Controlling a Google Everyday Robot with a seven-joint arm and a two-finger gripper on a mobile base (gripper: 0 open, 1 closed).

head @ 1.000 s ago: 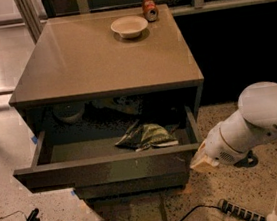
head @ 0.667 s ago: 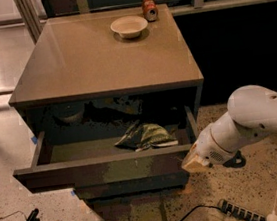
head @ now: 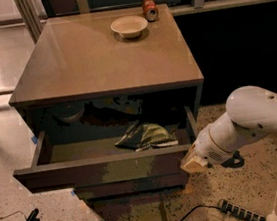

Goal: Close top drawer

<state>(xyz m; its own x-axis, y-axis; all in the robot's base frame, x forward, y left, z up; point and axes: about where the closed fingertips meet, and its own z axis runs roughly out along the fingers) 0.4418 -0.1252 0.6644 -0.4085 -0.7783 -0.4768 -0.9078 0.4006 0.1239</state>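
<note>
The cabinet (head: 107, 61) fills the middle; the top drawer (head: 100, 170) sits pulled out at 6 o'clock, unmoved. My gripper (head: 192, 162) has crept in from 4 o'clock to the front's right end — its grip I can't make out — so I judge the push is only starting

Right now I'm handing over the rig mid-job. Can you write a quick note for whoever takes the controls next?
The gripper is low at the right end of the top drawer front, at or very near it; contact is unclear.
The top drawer is pulled well out of the cabinet, with a crumpled bag inside.
Done: arm positioned at the drawer front.
Left: push the front straight in until flush, probably from nearer the middle.
</note>
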